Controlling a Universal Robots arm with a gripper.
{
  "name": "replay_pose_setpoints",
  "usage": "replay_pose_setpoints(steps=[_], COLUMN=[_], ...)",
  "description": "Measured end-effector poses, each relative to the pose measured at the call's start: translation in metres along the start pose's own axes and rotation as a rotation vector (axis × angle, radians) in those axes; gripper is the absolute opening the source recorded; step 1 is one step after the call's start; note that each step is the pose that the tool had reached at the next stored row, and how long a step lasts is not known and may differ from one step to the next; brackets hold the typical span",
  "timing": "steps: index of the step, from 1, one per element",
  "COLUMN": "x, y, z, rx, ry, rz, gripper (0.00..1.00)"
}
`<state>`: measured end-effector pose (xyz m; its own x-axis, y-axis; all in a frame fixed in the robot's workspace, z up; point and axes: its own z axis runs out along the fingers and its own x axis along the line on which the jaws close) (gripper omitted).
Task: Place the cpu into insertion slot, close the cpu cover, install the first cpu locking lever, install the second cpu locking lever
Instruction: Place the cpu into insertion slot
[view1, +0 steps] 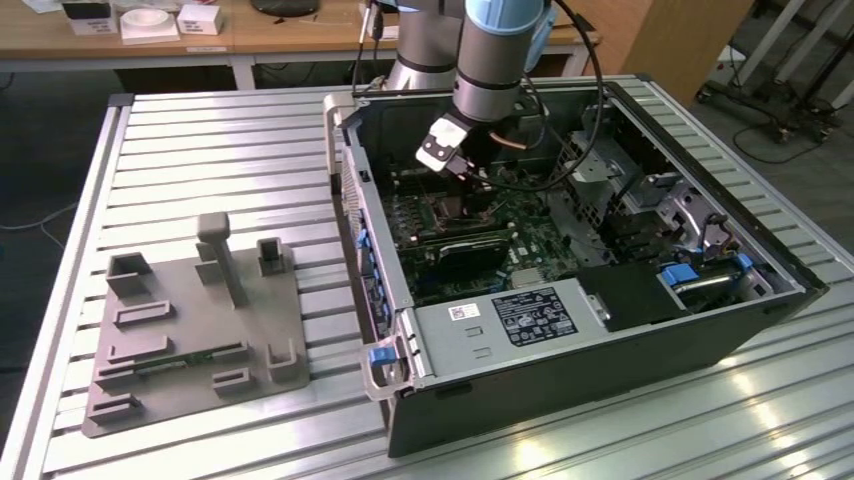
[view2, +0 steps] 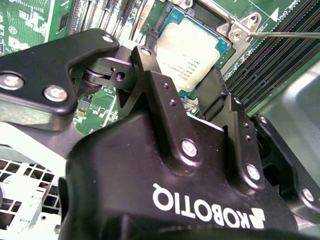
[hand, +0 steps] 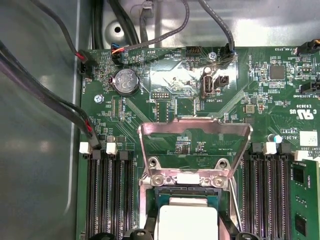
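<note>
One cpu (view2: 187, 52) is seen at the insertion slot (hand: 200, 192) beneath the hand (view2: 184, 75) | grip cannot be told | cpu cover (hand: 195, 137) is raised | flat, corner-matched seating is advised

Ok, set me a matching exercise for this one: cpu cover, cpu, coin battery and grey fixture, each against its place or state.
Things:
1. cpu cover
2. cpu
3. coin battery
4. grey fixture

Places or states:
A. on the table, outside the computer case
B. raised open on its hinge
C. between the two banks of memory slots
D. in a round black holder on the green motherboard

Pairs: 1-B, 2-C, 3-D, 4-A
</note>
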<state>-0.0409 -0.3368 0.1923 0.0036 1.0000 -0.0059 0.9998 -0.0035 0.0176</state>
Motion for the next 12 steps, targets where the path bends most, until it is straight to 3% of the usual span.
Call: replay_pose_setpoints(steps=[12], x=[0.0], y=[0.0018], z=[0.0021], rx=[0.0001], ry=[-0.0002], rz=[0.002], gripper=[0.55])
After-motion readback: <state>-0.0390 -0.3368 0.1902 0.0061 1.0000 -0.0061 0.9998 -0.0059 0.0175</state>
